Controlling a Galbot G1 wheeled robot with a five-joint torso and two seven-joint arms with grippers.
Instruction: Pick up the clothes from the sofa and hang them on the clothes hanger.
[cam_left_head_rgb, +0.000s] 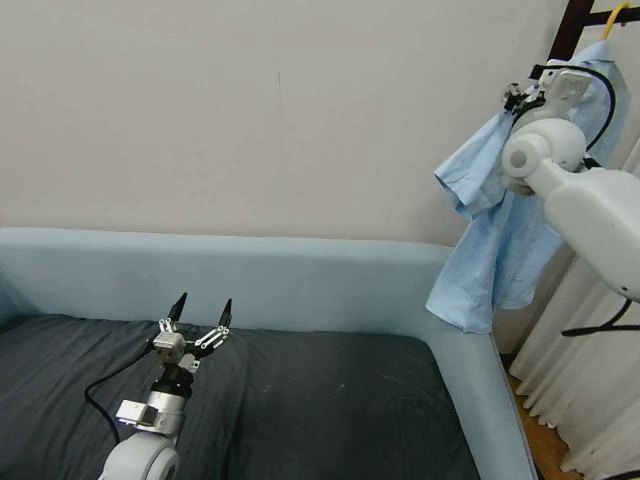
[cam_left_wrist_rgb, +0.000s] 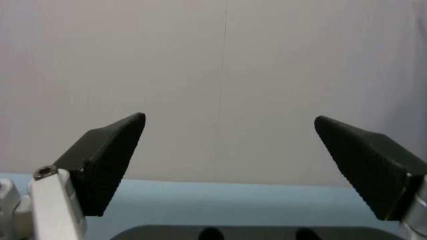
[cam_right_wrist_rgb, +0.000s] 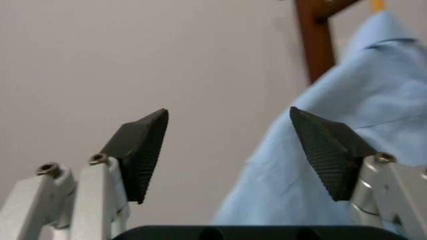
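Right hand (cam_left_head_rgb: 518, 97): fingers spread wide, empty, up at 2 o'clock, by shoulder of blue shirt (cam_left_head_rgb: 500, 240); contact not discernible. Shirt draped on yellow hanger (cam_left_head_rgb: 615, 15) at wooden rack (cam_left_head_rgb: 578, 25), hanging toward 5 o'clock beside sofa (cam_left_head_rgb: 300, 280) end. Likely light, limp, slippery on hanger; best pinched at collar or shoulder seam. Left hand (cam_left_head_rgb: 205, 302): wide open, empty, at 7 o'clock over seat.

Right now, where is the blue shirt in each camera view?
Head view: blue shirt hangs upper right, beside the right gripper.
Left wrist view: pale wall and sofa back beyond the open left gripper.
Right wrist view: shirt beyond the open right gripper, on the brown rack.
Shared landmark: the pale wall.
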